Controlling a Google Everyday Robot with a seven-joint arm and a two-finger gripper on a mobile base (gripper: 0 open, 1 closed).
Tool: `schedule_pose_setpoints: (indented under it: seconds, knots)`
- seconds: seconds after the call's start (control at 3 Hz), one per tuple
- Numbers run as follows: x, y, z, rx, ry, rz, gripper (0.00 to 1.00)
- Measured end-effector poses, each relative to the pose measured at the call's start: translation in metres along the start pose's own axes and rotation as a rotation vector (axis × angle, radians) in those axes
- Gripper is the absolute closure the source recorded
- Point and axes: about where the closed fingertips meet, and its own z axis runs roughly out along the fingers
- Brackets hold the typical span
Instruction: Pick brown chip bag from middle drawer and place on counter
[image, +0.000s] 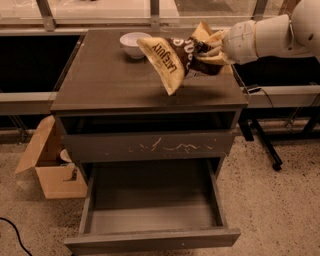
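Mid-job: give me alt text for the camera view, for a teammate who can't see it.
The end effector, reaching in from the right, holds the chip bag over the counter, near a white bowl. Below, the middle drawer stands pulled out; a cardboard box sits on the floor beside the cabinet.

Desk: one (107, 82), with a square grey-brown top.
Brown chip bag: one (167, 60), tilted over the desk's right half, with its tan lettered end pointing left.
White bowl: one (132, 44), standing near the desk's back edge, just left of the bag.
Pincer: one (206, 50), over the desk's back right corner, clamped on the bag's far end.
Robot arm: one (265, 35), reaching in across the desk's right edge.
Drawers: two. The middle drawer (150, 240) is pulled out below the front edge, and the scratched drawer front (150, 146) is above it.
Cardboard box: one (52, 175), on the floor beyond the desk's left edge.
Black cable: one (12, 232), on the floor to the front left.
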Motion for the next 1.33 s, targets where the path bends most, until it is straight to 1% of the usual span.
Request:
schedule_pose_setpoints:
  seconds: [0.33, 0.67, 1.0, 1.33]
  knots:
    - [0.027, -0.037, 0.008, 0.051, 0.026, 0.045, 1.0]
    - [0.05, -0.063, 0.015, 0.093, 0.043, 0.085, 0.81]
    - [0.068, -0.079, 0.021, 0.128, 0.057, 0.12, 0.58]
    - [0.078, -0.09, 0.024, 0.159, 0.063, 0.134, 0.35]
